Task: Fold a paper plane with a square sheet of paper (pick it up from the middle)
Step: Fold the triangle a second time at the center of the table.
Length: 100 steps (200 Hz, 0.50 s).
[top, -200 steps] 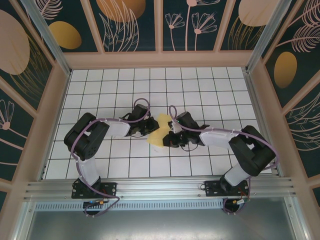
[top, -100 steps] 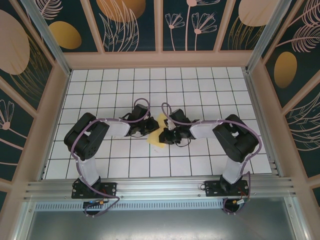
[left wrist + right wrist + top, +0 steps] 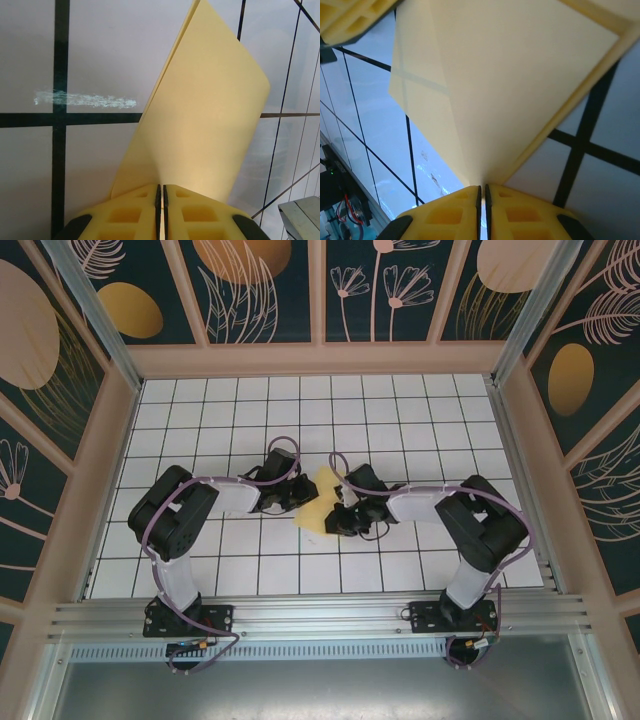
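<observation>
I'm looking into a lab test enclosure: white black-gridded tabletop (image 3: pixel 420 410), teal flower-printed wall panels (image 3: pixel 262 310), aluminium frame rails (image 3: pixel 320 618).

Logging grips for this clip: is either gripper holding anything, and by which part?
Both hold the folded yellow paper: the left gripper pinches the middle of the paper's left side, the right gripper a tapering folded corner.

A folded pale-yellow sheet of paper (image 3: pixel 320 502) sits slantwise near the middle of the white, black-gridded table (image 3: pixel 420 430), between the two black arms. The left gripper (image 3: pixel 298 498) meets the sheet's left side and the right gripper (image 3: pixel 338 517) meets its right side. Both forearms are low and point inward toward each other.
</observation>
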Tool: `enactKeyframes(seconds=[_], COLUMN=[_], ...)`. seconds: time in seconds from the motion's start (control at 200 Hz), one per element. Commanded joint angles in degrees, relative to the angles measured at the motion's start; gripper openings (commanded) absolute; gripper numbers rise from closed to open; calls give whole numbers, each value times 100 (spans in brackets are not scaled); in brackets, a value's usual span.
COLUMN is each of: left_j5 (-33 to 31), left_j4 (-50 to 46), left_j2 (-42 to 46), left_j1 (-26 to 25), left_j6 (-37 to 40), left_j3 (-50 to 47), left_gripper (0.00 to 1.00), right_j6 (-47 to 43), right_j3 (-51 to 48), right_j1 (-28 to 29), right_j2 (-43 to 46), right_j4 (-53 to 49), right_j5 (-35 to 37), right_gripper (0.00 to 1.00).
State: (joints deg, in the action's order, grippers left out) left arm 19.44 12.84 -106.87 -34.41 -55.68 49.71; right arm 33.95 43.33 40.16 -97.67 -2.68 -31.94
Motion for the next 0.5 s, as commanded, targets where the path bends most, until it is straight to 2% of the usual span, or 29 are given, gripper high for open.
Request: enactKeyframes(seconds=[0.0,0.2,0.495], left_j5=[-261,-197,-152], left_j4=[-300,-306,-290], left_j2=[-167,-150,-151], left_j1=[76,75,75], left_j6=[179,190,201], left_j3=[-165,-153,-129], left_gripper=[14,14,14], right_j6=[-155,-75,54], right_j3=[83,691,1116], right_j1=[-17,199,226], right_j2=[357,380,-593], right_j4=[-427,-287,-77], right_j5=[154,85,238], right_gripper=[15,15,15])
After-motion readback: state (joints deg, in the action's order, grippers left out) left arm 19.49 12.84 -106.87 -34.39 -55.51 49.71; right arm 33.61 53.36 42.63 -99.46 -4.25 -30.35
